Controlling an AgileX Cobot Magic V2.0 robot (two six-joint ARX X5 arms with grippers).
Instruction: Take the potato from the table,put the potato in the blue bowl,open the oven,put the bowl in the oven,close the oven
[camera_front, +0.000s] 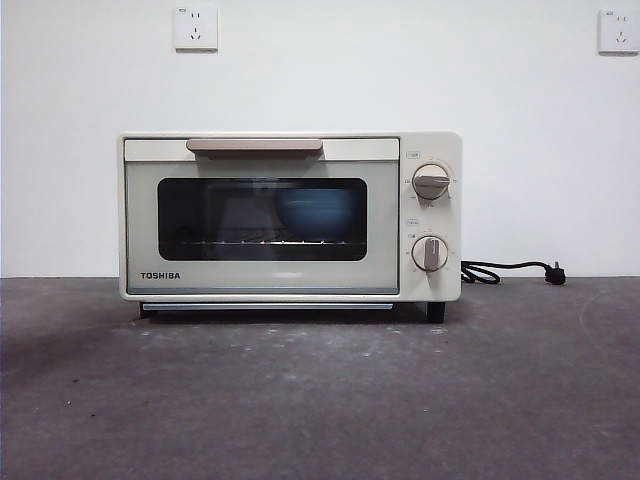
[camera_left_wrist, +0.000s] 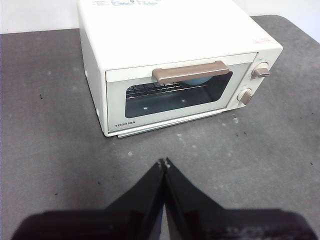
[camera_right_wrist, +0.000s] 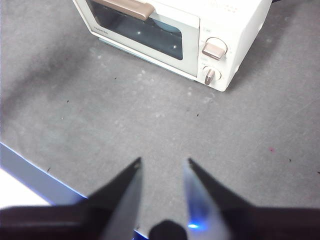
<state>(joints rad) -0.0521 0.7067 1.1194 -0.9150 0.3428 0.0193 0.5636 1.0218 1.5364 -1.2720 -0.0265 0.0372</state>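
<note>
Oven shut (blue bowl inside), cord behind

Oven: cream-white Toshiba toaster oven, upright on the table, door shut flush, beige bar handle along the door's top edge, two round knobs stacked on its right panel, black cord trailing from the back right. Blue bowl: inside on the wire rack, upright, seen through the dark glass, toward the knob side. Potato: can't make it out from any view. Table is dark grey, speckled, matte.
</note>
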